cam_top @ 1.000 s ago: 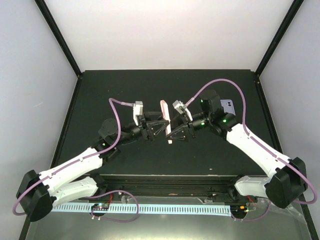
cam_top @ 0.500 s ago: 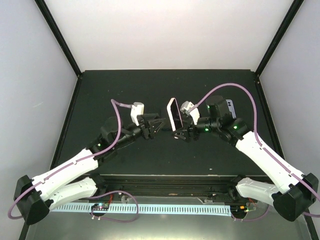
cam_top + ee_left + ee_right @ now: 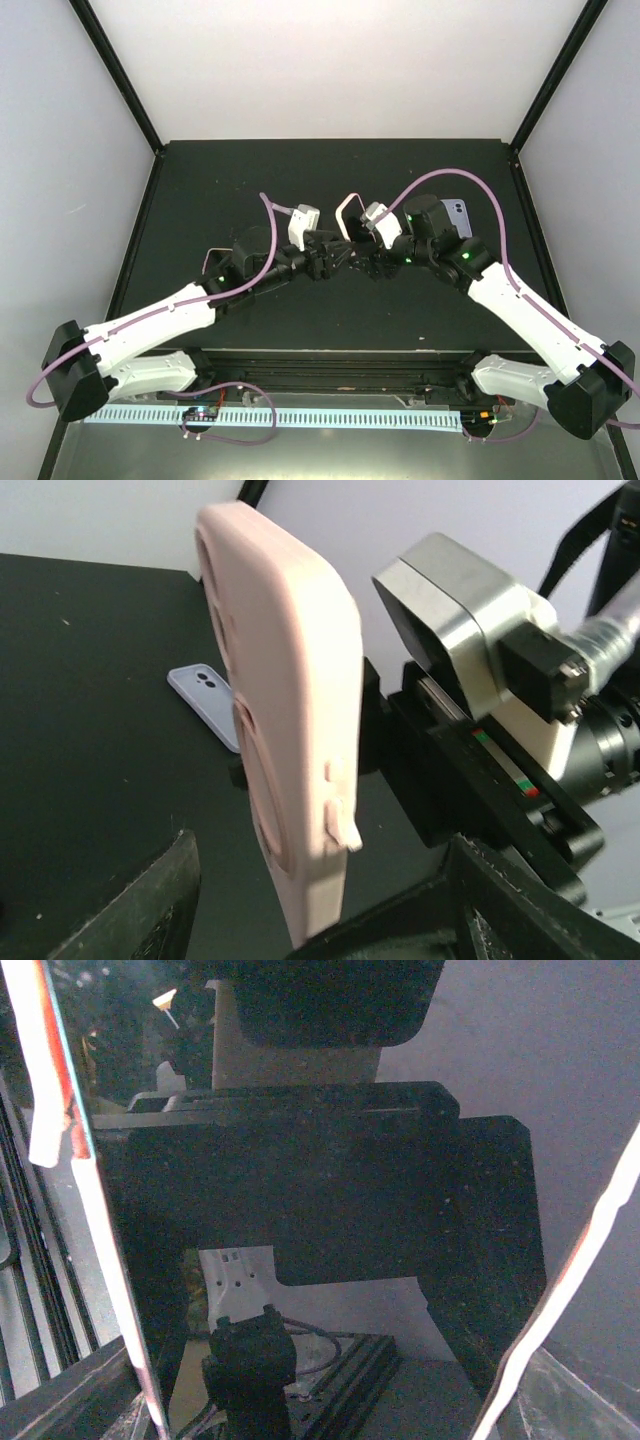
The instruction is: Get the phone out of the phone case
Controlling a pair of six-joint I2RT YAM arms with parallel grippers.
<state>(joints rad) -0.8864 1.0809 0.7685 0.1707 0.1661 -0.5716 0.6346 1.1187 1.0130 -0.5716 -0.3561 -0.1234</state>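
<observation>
One phone case stands between parted left jaws, gripped by right jaws.

Pink phone case upright in midair; phone seated inside, glossy black screen.

The overhead view is lit evenly and brightly, and the black table is rendered dark. In the left wrist view, the near foreground is blurred. The right wrist view is dimmed and filled with reflections off the glossy phone.
</observation>
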